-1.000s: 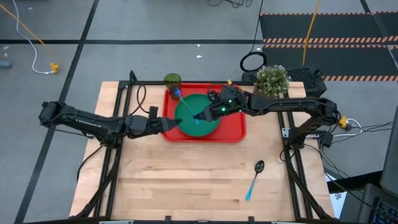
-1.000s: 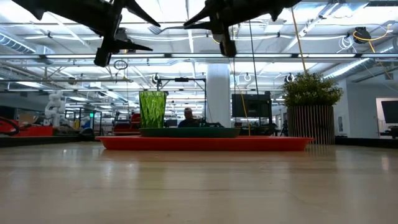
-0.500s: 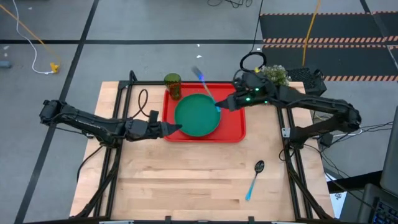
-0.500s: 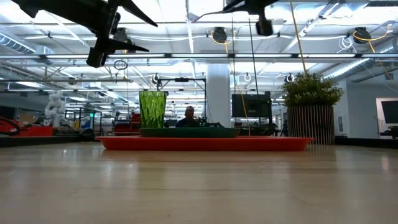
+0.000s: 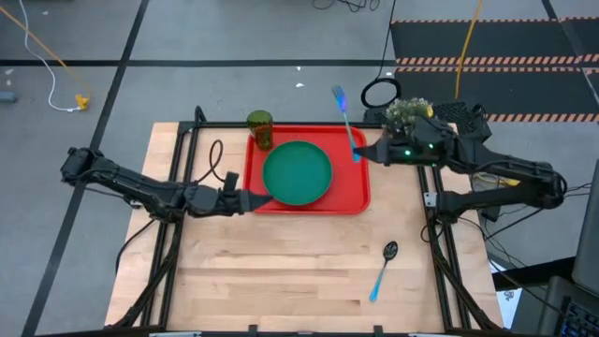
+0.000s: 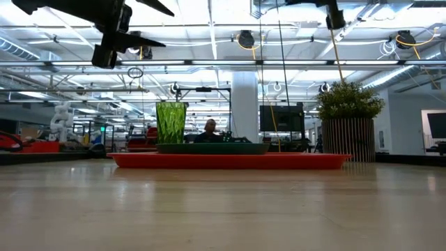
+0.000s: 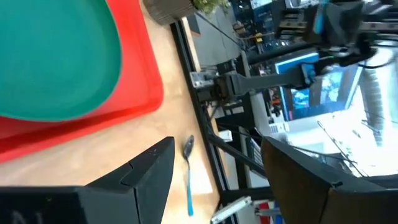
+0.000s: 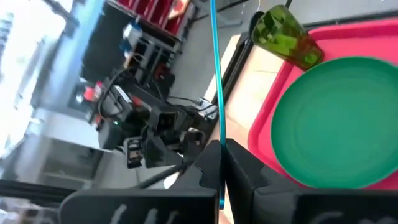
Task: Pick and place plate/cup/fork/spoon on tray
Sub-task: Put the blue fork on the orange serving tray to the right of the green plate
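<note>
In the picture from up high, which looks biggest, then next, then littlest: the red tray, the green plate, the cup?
1. The tray, biggest.
2. The plate, resting inside it.
3. The cup, littlest, at the tray's far corner.

Left of the right gripper (image 5: 359,153), the plate (image 5: 298,172) and cup (image 5: 259,129) crowd the tray (image 5: 356,192); potted plant (image 5: 409,112) just behind.

You see even, bright light from ceiling strips (image 6: 209,64) in the low view, glaring white. Shadows on the table (image 5: 281,271) are soft and faint. The left wrist view blurs toward its washed-out far corner.
</note>
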Available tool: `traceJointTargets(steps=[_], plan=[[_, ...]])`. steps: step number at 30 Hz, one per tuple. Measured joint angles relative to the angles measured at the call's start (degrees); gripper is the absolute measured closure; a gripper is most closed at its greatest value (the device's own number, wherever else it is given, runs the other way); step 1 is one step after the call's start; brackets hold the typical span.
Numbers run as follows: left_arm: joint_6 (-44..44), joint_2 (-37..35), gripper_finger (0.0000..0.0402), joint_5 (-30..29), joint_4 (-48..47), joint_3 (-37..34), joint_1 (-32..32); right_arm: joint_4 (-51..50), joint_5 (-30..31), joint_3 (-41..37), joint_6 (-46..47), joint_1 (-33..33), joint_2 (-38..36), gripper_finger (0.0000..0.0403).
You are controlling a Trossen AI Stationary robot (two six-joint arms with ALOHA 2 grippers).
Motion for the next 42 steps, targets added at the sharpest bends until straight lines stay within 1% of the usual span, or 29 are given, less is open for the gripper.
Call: traceJointTargets(steps=[4, 7, 11, 14, 16, 20, 25, 28, 30, 33, 38, 40, 42], plan=[[0.16, 0.0, 0.016, -0.03, 0.4, 0.0, -1.61, 5.62, 4.76, -7.04, 6.65, 3.6, -4.37, 0.0403], [-0.03, 0.0, 0.016, -0.06, 0.43, 0.0, -3.06, 12.43, 9.44, -12.44, 10.31, 6.99, -6.59, 0.0403], [-0.3, 0.0, 0.016, -0.06, 0.47, 0.0, -5.17, 20.52, 14.22, -18.19, 13.61, 10.74, -7.41, 0.0403], [-0.21, 0.0, 0.016, -0.06, 0.36, 0.0, -6.39, 22.88, 17.07, -21.08, 15.97, 13.2, -6.84, 0.0403], [-0.13, 0.0, 0.016, -0.36, 0.32, 0.0, -6.82, 22.76, 18.38, -22.5, 17.62, 14.45, -6.36, 0.0403], [1.05, 0.0, 0.016, -2.36, 0.34, 0.0, -6.9, 22.75, 18.4, -25.58, 21.74, 15.17, -5.58, 0.0403], [2.31, -0.01, 0.016, -7.37, 0.23, 0.0, -6.62, 23.16, 18.33, -29.88, 27.07, 14.96, -5.53, 0.0403], [2.84, 0.0, 0.016, -7.81, 0.12, 0.0, -5.85, 23.16, 18.04, -33.11, 30.53, 13.97, -5.53, 0.0403], [1.27, 0.0, 0.016, -7.92, 0.12, 0.0, -5.53, 23.29, 16.97, -35.49, 33.34, 13.24, -5.5, 0.0403], [0.14, 0.0, 0.016, -8.12, 0.12, 0.0, -4.69, 28.47, 16.6, -40.1, 36.07, 12.52, -5.03, 0.0403], [-1.63, 0.0, 0.016, -8.19, 0.12, 0.0, -3.02, 43.64, 16.82, -48.26, 40.67, 10.71, -2.32, 0.0403], [-3.14, -0.01, 0.016, -8.19, 0.14, 0.0, -2.19, 46.33, 16.8, -50.34, 42.08, 9.82, -0.88, 0.0403], [-4.26, 0.0, 0.016, -8.17, 0.14, 0.0, -1.35, 46.66, 16.6, -51.14, 43.25, 9.12, 0.54, 0.0403]])
